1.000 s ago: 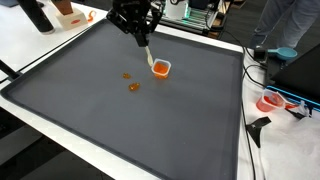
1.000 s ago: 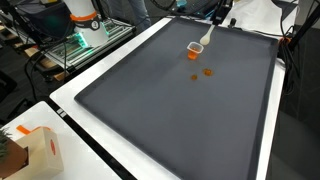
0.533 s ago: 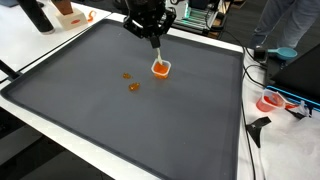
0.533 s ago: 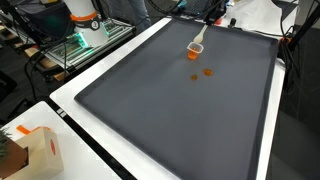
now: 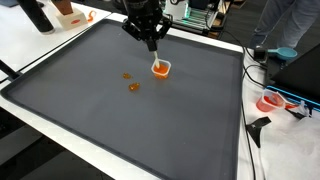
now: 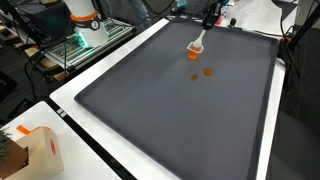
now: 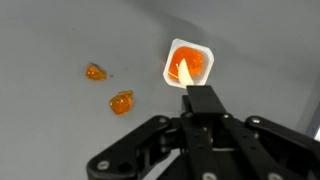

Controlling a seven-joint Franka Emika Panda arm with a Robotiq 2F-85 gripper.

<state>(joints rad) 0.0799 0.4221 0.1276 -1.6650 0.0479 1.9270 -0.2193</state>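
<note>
Gripping a pale stick [image 5: 156,58], pincer [image 5: 152,44] overhangs square cup [image 7: 189,66].

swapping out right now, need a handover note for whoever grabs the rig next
Gripper: fingers shut on a white utensil, with its tip at the small white cup.
Cup: upright on the dark mat, something orange inside.
Done: that orange content is in the cup.
Left: two orange pieces lie loose on the mat, apart from the cup.

In an exterior view, your dark grey mat [image 6: 180,110] covers a white table [image 6: 100,150]; a cardboard box [image 6: 25,150] sits at seven o'clock.
</note>
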